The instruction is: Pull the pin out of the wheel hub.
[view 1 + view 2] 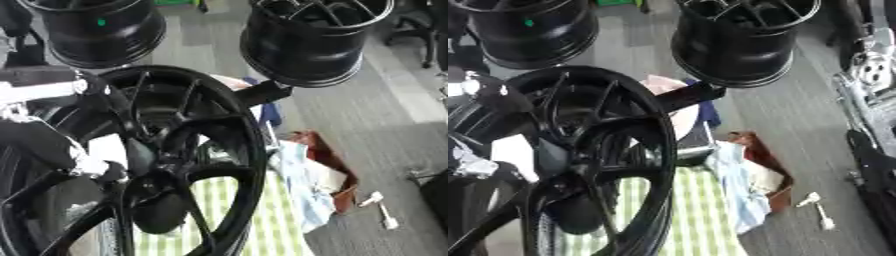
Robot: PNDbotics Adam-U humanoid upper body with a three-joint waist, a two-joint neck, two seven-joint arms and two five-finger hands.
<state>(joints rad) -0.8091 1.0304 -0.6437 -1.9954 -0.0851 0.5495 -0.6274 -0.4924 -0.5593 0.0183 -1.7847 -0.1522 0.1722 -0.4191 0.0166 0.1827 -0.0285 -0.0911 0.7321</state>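
1. At the far left, my left hand is reaching in over the spokes of the wheel hub, a black shape with white and silver parts. I cannot tell whether its fingers are spread, pressed together or pinching anything, since the black spokes are crossing behind them.
2. The wheel hub is lying face up and filling the lower left of both views, with its dark centre low down, just beside my left hand. I cannot make out the pin; only a white patch is showing next to the centre.
3. Under the hub, a green-and-white checked cloth is lying flat.
4. Above, two more black rims are sitting well apart: one at the upper left, one at the upper right.
5. A black bar is sticking out from behind the hub's rim.
6. To the right of the hub, a pale blue cloth is draping over a brown box.
7. Further right, a small white tool is lying on the grey floor.
8. Along the right edge, my right arm is held out, silver joint above, black below; of its fingers, I cannot tell.
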